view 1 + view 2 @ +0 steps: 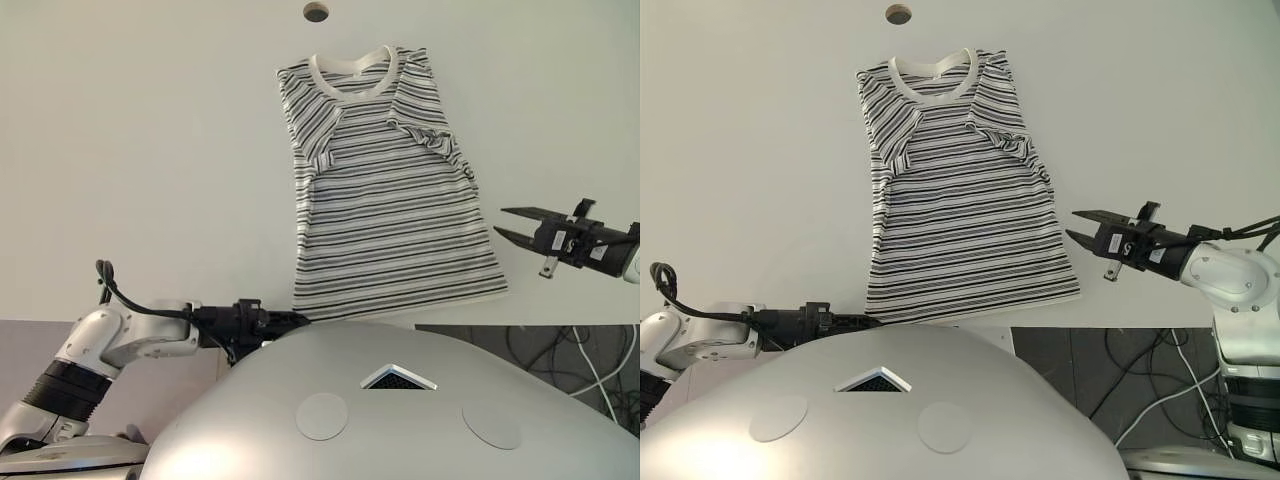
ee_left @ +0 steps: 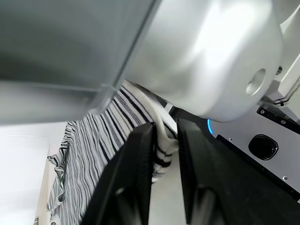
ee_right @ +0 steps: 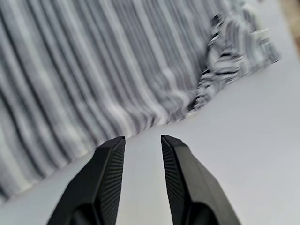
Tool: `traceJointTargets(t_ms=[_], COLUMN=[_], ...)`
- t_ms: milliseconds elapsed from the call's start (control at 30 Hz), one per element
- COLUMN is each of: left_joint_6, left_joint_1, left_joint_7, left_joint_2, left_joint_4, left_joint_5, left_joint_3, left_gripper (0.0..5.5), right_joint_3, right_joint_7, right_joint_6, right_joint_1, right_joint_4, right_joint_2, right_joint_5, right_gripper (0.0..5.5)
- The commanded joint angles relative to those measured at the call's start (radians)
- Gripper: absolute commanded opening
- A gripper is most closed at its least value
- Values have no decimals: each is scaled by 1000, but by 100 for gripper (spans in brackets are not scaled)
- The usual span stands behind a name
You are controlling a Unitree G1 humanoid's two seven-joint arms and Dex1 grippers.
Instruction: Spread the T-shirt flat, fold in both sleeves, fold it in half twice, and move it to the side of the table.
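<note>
Pinching the hem of the T-shirt at its 7 o'clock corner is my left end effector. My right end effector hangs spread just off the 4 o'clock edge. The T-shirt lies flat on the worktop, collar at 12. Lifting one corner alone could drag it askew and loosen the tucked sleeves. The left wrist view confirms the pinch, while the head views leave it unclear.

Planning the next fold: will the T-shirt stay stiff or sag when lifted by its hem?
Probably floppy: the T-shirt wrinkles around its folded sleeve. Pinched at the hem by the left claw, it would likely drape and drag.
</note>
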Motion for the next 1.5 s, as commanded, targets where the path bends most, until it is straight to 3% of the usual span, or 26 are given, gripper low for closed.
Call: traceJointTargets(t_ms=[33,333,500,600,1200,1500], left_joint_6=[46,54,59,63,68,75], left_joint_1=[-27,-33,-37,-35,-34,-39], left_joint_7=[2,12,21,24,28,18], left_joint_2=[0,14,18,19,24,30], left_joint_4=[13,21,23,21,9,3], left_joint_5=[19,19,19,18,25,3], left_joint_3=[19,47,58,63,69,72], left_gripper=[21,3,0,0,0,0], right_joint_3=[-39,-121,-113,-103,62,47], right_joint_7=[-10,-38,-28,-39,-36,-9], right_joint_6=[-20,-269,-332,-388,-347,-354], right_joint_1=[38,179,257,283,191,263], right_joint_4=[24,73,-6,-38,-64,-108], right_joint_2=[-53,-136,-140,-140,-153,-174], right_joint_5=[-62,-223,-286,-330,-333,-261], right_gripper=[146,146,223,223,223,24])
